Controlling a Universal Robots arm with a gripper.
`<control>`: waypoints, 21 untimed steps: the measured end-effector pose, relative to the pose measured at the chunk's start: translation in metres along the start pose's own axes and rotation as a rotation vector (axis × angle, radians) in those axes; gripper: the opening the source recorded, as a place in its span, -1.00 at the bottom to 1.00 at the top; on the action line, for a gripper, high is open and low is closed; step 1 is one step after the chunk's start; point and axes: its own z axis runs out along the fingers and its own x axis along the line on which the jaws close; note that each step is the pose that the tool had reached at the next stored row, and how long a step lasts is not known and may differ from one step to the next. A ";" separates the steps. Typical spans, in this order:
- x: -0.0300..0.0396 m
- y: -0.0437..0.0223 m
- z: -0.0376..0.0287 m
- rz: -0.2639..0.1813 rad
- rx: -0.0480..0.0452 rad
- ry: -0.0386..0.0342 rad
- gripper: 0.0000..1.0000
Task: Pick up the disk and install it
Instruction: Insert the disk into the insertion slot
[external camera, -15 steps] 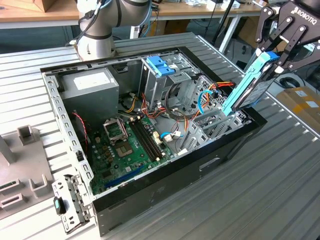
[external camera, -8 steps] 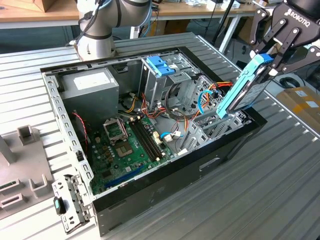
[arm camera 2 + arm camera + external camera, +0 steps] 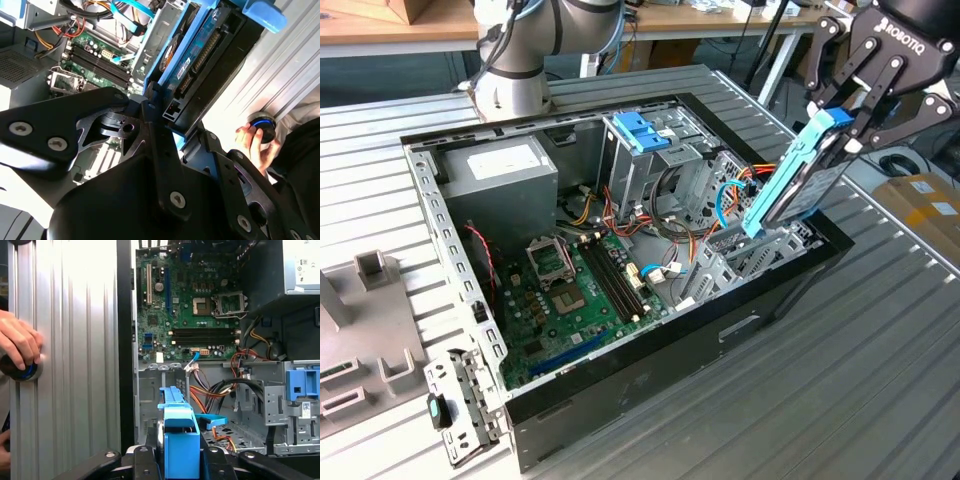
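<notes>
One grey plastic fixture (image 3: 360,330) lies at the far left of the exterior view on the ribbed metal table (image 3: 880,370). Just beside it, at the lower left, a small metal bracket (image 3: 460,410) sits at the near corner of the open computer case (image 3: 650,390). Inside the case, toward its left end, the grey power-supply box (image 3: 505,172) shows a white label on top. Below it in the frame the green motherboard (image 3: 570,300) lies flat, with a bare processor socket and dark memory slots. Behind the case, at the upper left of centre, stands the arm's grey base (image 3: 515,70). Near the middle of the frame the metal drive cage (image 3: 640,150) stands upright with its blue plastic handle on top, and a tangle of orange, red and blue cables (image 3: 690,215) lies to its right. In the upper right of the frame the gripper (image 3: 842,122) has its black fingers drawn in narrow, clamped on the upper end of the disk (image 3: 790,185). The disk hangs steeply tilted with a blue rail toward the camera. Its lower end is at the metal bays at the case's right end, and whether it touches the metal there cannot be told. At the far right edge a cardboard box (image 3: 920,205) sits beyond the table. In both wrist views a person's hand (image 3: 20,342) rests on a round black knob (image 3: 22,371) with a blue ring, on the table outside the case.
</notes>
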 end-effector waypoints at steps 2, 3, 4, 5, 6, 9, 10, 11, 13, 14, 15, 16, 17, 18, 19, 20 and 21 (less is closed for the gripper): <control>-0.0029 0.0009 0.0004 0.000 0.0000 0.0000 -0.26; -0.0049 0.0021 0.0006 0.000 0.0000 0.0001 -0.26; -0.0059 0.0043 0.0011 0.000 0.0000 0.0000 -0.26; -0.0062 0.0061 0.0014 0.000 0.0000 -0.0001 -0.26; -0.0063 0.0074 0.0016 0.000 0.0000 0.0000 -0.26; -0.0084 0.0144 0.0037 0.000 0.0000 0.0000 -0.26; -0.0088 0.0156 0.0042 0.000 0.0000 0.0000 -0.26; -0.0093 0.0164 0.0046 0.000 0.0000 0.0001 -0.26; -0.0111 0.0173 0.0057 0.000 0.0000 0.0000 -0.26; -0.0123 0.0176 0.0064 0.000 0.0000 -0.0001 -0.26; -0.0136 0.0178 0.0070 0.000 0.0000 0.0000 -0.26; -0.0150 0.0179 0.0076 0.000 0.0000 0.0000 -0.26; -0.0162 0.0182 0.0083 0.000 0.0000 0.0000 -0.26; -0.0177 0.0188 0.0093 0.000 0.0000 0.0000 -0.26; -0.0185 0.0193 0.0101 0.000 0.0000 0.0000 -0.26; -0.0190 0.0198 0.0107 0.000 0.0000 0.0000 -0.26; -0.0192 0.0204 0.0116 0.000 0.0000 0.0000 -0.26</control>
